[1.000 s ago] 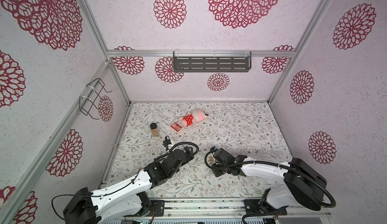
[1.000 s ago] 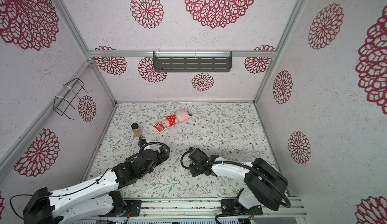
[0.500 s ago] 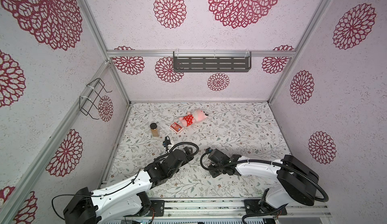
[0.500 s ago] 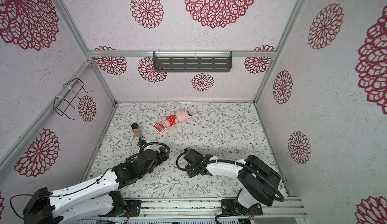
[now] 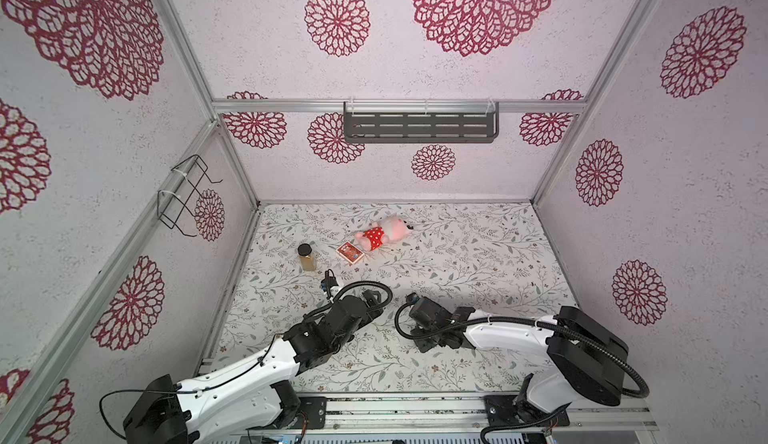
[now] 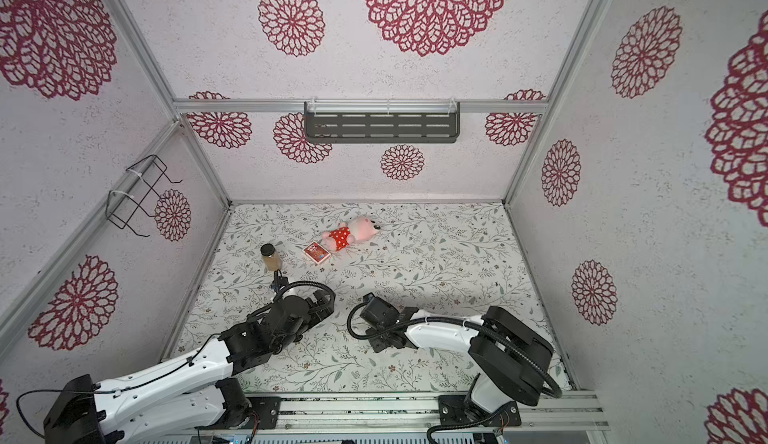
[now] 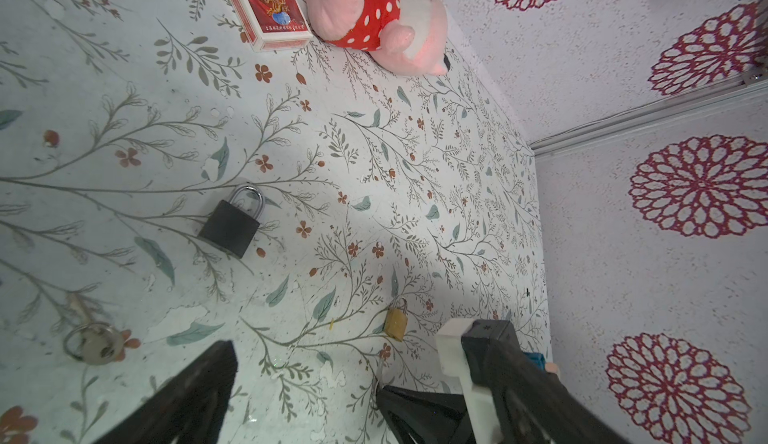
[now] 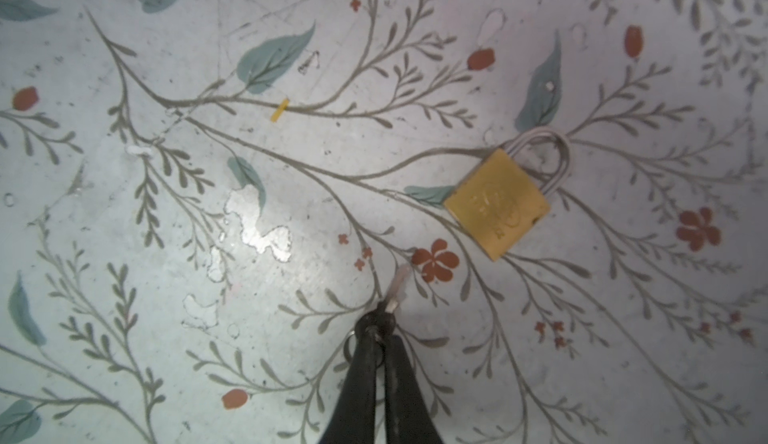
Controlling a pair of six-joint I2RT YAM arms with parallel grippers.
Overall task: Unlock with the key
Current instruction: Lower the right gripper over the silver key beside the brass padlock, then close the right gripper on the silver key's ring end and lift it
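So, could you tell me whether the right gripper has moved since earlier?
Yes: the right gripper, shut on the key, has edged slightly left in both top views, closer to below the card box.

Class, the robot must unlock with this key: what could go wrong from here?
The right fingers pinch the key only at its head; it may twist on insertion. The brass padlock lies loose, with the left fingers open elsewhere; it may slide. The key might fit the black padlock instead.

Bright diffuse light; faint soft shadows; glare patch on tabletop (image 8: 266,238); right wrist view soft-focus; both top views bowed at edges.
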